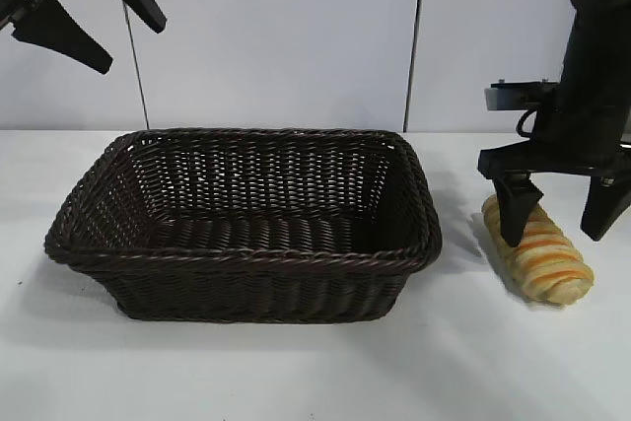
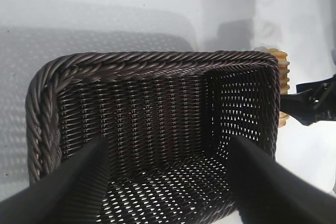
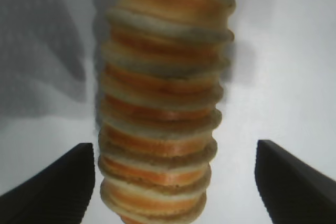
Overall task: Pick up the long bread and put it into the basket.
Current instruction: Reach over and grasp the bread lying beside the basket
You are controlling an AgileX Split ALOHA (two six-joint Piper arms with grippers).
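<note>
The long bread [image 1: 538, 252], golden-yellow with orange stripes, lies on the white table to the right of the dark brown wicker basket [image 1: 246, 258]. My right gripper [image 1: 560, 224] is open and low over the bread, one finger on each side of it, not clamped. In the right wrist view the bread [image 3: 163, 103] fills the middle between the open fingers, nearer one finger than the other. My left gripper [image 1: 94, 7] is open and empty, raised high at the upper left. The left wrist view looks down into the empty basket [image 2: 152, 61], with the bread [image 2: 282, 77] showing just past its far rim.
The white table [image 1: 296, 372] runs to a white back wall. The basket holds nothing. The right arm's black body [image 1: 592, 96] stands above the bread at the right edge.
</note>
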